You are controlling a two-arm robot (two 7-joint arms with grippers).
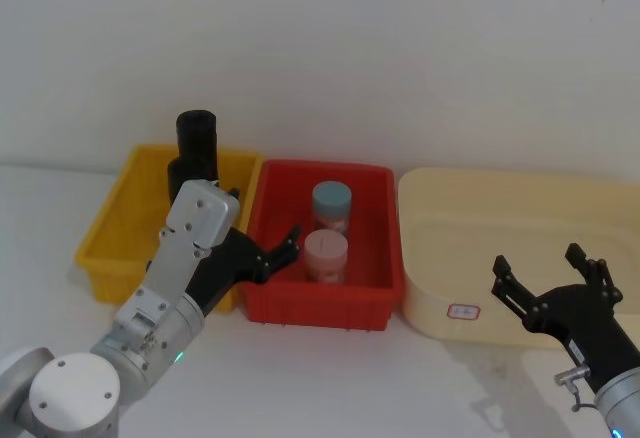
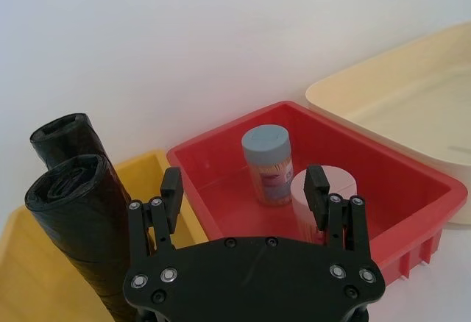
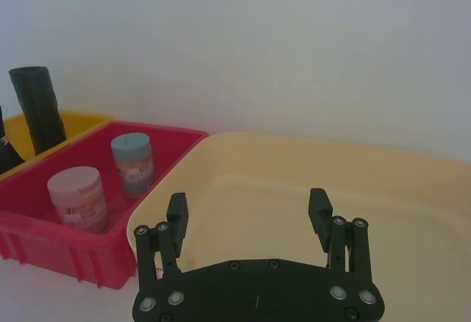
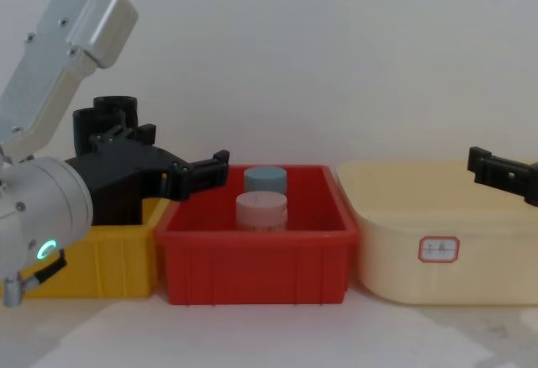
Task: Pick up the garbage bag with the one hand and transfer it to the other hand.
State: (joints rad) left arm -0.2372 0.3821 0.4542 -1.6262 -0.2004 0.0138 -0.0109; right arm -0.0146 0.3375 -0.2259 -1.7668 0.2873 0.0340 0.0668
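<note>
The upright garbage bag roll (image 2: 77, 226) stood in the yellow bin (image 1: 108, 230) just left of my left hand (image 2: 244, 190), spread wide and empty; my right hand (image 1: 540, 263), also open, hung well apart.

We can read no word or number anywhere in this scene. A small white sticker (image 4: 439, 249) with red marks sits on the front wall of the cream tub (image 4: 395, 260), its characters too small to make out. The grey-lidded jar (image 2: 268, 165) and the pink-lidded jar (image 3: 76, 198) carry printed red-and-blue wrappers, illegible. A garbage bag (image 3: 6, 156) shows a sliver of red-and-white label, unreadable.
</note>
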